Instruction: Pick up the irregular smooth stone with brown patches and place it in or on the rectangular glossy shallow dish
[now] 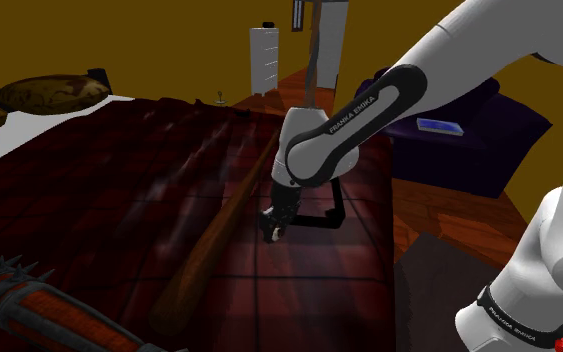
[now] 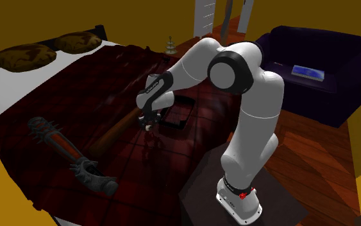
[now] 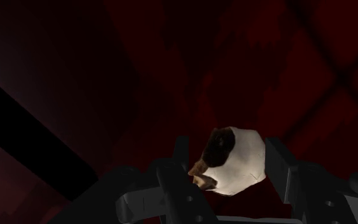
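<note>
White irregular stone with brown patches (image 3: 238, 159), clamped in black gripper (image 3: 227, 154), just outside dark rectangular shallow dish (image 2: 177, 115); long axis unclear.

Bedroom interior, dimly lit. Mustard-yellow walls (image 1: 119, 40) enclose a reddish-brown wooden plank floor (image 2: 301, 144). A bed under a dark red checked cover (image 1: 109, 190) carries two mottled brown pillows (image 2: 76, 42) at its white-sheeted head. A deep purple upholstered sofa (image 2: 345, 64) stands near the bed, and a tall white cabinet (image 1: 265, 55) stands beyond it.
</note>
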